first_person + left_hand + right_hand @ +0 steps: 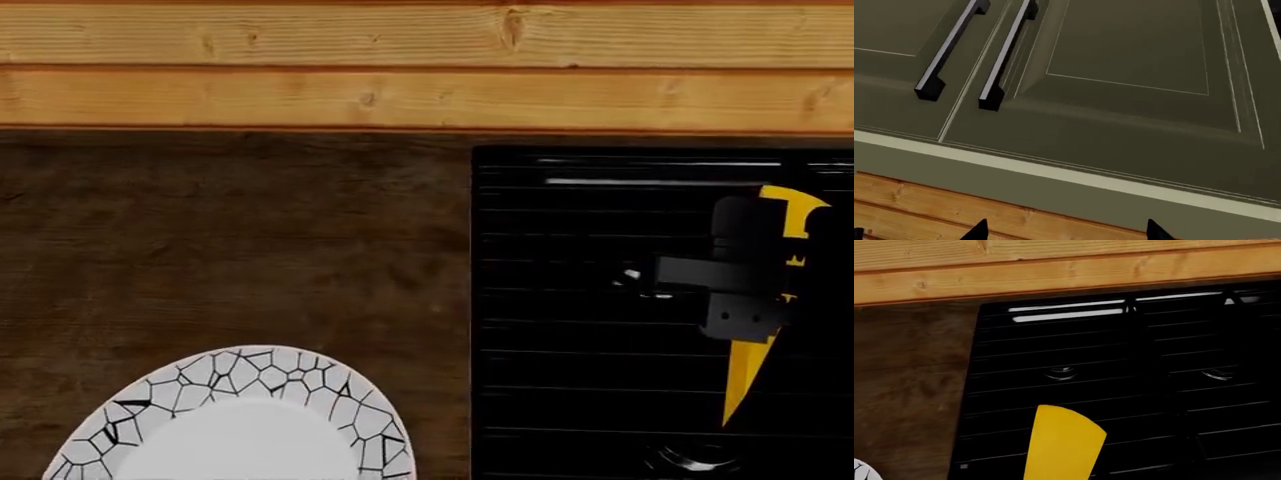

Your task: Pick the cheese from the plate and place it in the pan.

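Dark wood desk (240, 250) runs under a pale plank wall. At its near edge the plate (240, 395) sits bare. Rightward, the right gripper (747, 275) is clenched around the cheese (750, 375), carried above the black stove (587, 400). Lifting looks done; no pan shows, so placing remains. Left gripper (1064, 231) faces cabinet doors (1121, 100), fingertips spread.

Yellow cheese (750, 375); white plate (227, 440) rimmed with black cracked-mosaic lines.

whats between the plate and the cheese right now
In the head view, a bare strip of dark wooden counter, then the black grated stovetop, lies between the plate and the cheese, which the right gripper holds above the stove. Nothing else sits there.
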### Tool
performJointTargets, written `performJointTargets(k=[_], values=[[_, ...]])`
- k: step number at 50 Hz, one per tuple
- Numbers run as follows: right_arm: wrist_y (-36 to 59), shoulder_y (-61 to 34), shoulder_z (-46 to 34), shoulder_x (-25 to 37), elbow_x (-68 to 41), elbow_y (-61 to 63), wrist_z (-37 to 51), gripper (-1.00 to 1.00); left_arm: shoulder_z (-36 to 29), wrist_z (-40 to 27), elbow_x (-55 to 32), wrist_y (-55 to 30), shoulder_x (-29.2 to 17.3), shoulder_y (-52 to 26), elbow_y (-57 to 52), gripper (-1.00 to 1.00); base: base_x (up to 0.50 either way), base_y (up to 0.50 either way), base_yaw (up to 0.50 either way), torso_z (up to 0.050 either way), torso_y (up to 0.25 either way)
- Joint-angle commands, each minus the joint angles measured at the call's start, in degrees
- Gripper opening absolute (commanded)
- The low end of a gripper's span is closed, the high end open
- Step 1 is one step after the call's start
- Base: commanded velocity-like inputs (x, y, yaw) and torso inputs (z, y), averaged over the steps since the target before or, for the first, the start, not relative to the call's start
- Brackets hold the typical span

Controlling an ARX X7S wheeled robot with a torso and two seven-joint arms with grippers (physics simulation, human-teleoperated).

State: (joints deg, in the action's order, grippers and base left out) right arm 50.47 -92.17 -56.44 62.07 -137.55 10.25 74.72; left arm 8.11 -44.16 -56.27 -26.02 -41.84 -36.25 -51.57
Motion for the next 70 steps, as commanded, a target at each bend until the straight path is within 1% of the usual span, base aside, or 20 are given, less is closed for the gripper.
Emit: performJointTargets(k=[1,70], values=[[0.5,-0.6,0.1,0.2,-0.1,0.4,-0.1,-1.0,-0.3,-0.2,-0.2,-0.1,-0.2,-0.6,0.0,1.0,0.0,-0.5,0.0,0.0,0.0],[0.9,-1.2,-1.1,-0.2,0.6,-0.1,-1.0,-1.0,-1.0,-0.3,0.5,0.9,-0.4,-0.7,0.9,1.0,0.0,-0.5,0.0,0.0,0.0]])
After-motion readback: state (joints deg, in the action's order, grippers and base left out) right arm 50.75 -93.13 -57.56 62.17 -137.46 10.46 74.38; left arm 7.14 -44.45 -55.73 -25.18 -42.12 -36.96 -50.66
